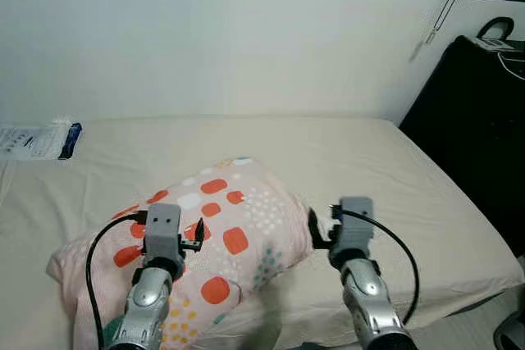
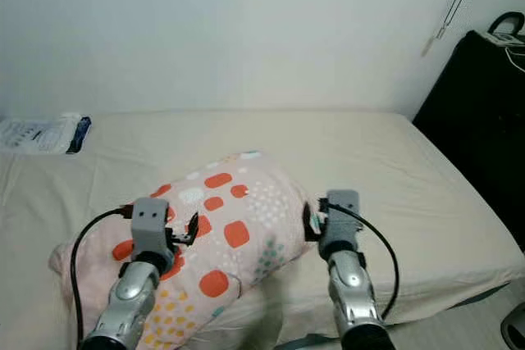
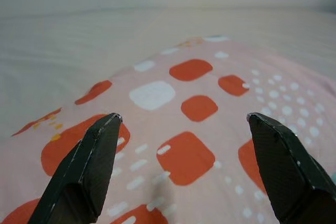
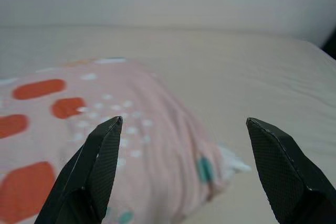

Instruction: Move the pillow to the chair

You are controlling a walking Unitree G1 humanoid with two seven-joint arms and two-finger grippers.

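The pillow (image 1: 238, 219) is pink with orange and white squares and lies on the beige bed (image 1: 377, 161), near its front edge. My left arm (image 1: 152, 284) reaches over the pillow's near left part. In the left wrist view, the left gripper (image 3: 184, 116) is open just above the patterned cover, holding nothing. My right arm (image 1: 365, 284) is at the pillow's right end. The right gripper (image 4: 184, 120) is open too, with the pillow's corner (image 4: 210, 171) between and below its fingers (image 4: 100, 161).
A white packet with a blue edge (image 1: 37, 141) lies at the bed's back left, by the wall. A tall black object (image 1: 480, 120) with cables on top stands to the right of the bed. A thin cord (image 1: 447, 6) hangs above it.
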